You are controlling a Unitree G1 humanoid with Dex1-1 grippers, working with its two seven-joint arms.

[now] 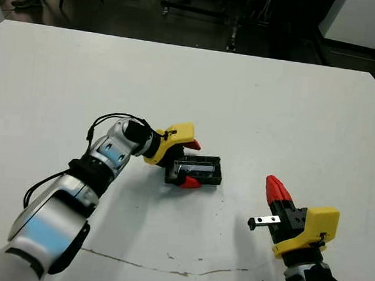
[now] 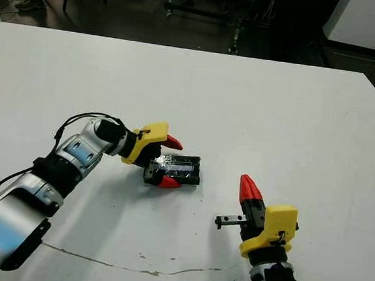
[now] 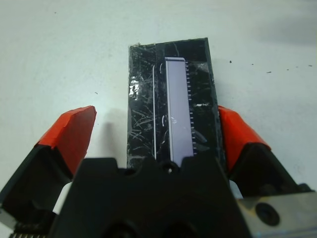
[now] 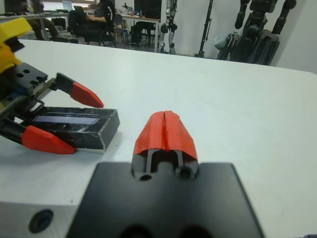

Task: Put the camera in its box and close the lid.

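Note:
The lid point(image 1: 195, 169), a glossy black slab with a silvery strip, lies flat on the box in the middle of the table. Only the box's dark side wall point(image 4: 79, 138) shows beneath it. The camera is hidden from every view. My left gripper point(image 1: 191, 163) is open and straddles the closed box. In the left wrist view one fingertip point(image 3: 233, 129) rests against the box's long side, and the other point(image 3: 74, 129) stands a gap away from the lid point(image 3: 171, 109). My right gripper point(image 1: 274, 186) is shut on nothing and hovers to the right of the box, nearer the table's front.
A thin brown line point(image 1: 163, 264) runs across the white table near its front edge. The table's far edge point(image 1: 183, 45) gives onto a dark floor with stands. In the right wrist view, people point(image 4: 99, 15) sit at desks far beyond the table.

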